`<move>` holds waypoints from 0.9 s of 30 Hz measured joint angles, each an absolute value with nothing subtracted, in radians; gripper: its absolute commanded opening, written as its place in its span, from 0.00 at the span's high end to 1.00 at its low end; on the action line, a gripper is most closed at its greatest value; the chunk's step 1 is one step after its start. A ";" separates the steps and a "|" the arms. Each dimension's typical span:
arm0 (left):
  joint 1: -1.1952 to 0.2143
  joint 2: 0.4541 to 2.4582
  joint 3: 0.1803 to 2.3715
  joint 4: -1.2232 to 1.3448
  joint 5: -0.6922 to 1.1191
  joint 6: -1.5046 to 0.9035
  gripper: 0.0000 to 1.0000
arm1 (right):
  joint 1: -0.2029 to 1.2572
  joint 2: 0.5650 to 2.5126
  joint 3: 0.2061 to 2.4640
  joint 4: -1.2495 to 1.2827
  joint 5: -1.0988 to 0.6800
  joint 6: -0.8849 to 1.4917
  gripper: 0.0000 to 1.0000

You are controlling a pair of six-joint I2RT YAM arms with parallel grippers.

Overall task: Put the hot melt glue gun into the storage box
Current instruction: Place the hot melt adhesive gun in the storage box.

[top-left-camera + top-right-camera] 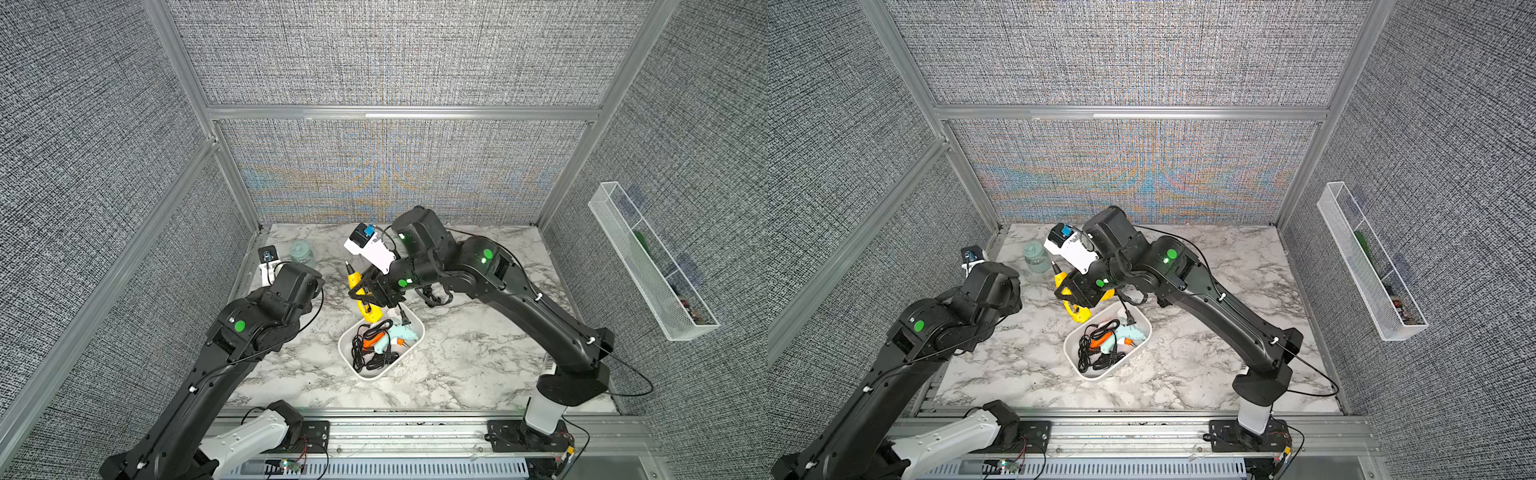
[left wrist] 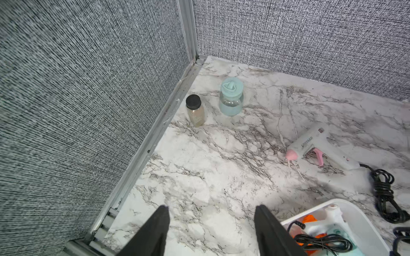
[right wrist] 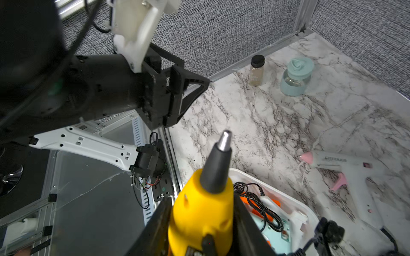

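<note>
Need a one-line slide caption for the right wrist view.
Right gripper clamps the yellow glue gun near the white storage box; a white-and-pink glue gun lies on the marble table beyond.

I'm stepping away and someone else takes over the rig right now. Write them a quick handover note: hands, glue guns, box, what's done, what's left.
Right hand: shut on the yellow glue gun, held by the far edge of the storage box, not yet inside.
Left hand: open, empty, over bare table.
Done: a teal glue gun and black cords lie in the box.
Left: lower the yellow gun into the box and release. A white-and-pink glue gun lies on the table outside the box, probably next.
</note>
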State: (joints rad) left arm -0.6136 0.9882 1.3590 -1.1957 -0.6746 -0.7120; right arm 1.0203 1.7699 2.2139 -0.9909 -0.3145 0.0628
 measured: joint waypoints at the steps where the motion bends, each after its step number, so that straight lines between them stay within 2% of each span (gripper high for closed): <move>1: -0.596 0.971 1.338 -1.173 -0.642 -0.713 0.31 | 1.028 1.760 2.193 -0.986 -0.323 0.050 1.00; 8: -0.411 0.907 1.313 -1.016 -0.364 -0.699 0.28 | 1.117 1.628 1.959 -0.934 -0.326 -0.099 0.99; 13: -0.211 0.953 1.251 -0.855 0.051 -0.721 0.27 | 1.179 1.411 1.676 -0.788 -0.310 -0.268 1.00; 18: -0.147 1.098 1.274 -0.774 0.426 -0.756 0.27 | 1.225 1.312 1.533 -0.678 -0.259 -0.468 1.00; 22: -0.133 1.165 1.375 -0.792 0.545 -0.725 0.27 | 1.242 1.359 1.505 -0.669 -0.229 -0.597 1.00; 27: -0.094 1.159 1.406 -0.857 0.550 -0.688 0.26 | 1.248 1.467 1.480 -0.663 -0.180 -0.696 1.00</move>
State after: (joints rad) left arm -0.0940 1.1587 1.4055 -0.8566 0.5499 -0.6876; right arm 1.2480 1.4666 1.4799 -0.6628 -0.1802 -0.6956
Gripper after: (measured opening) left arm 0.734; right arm 0.416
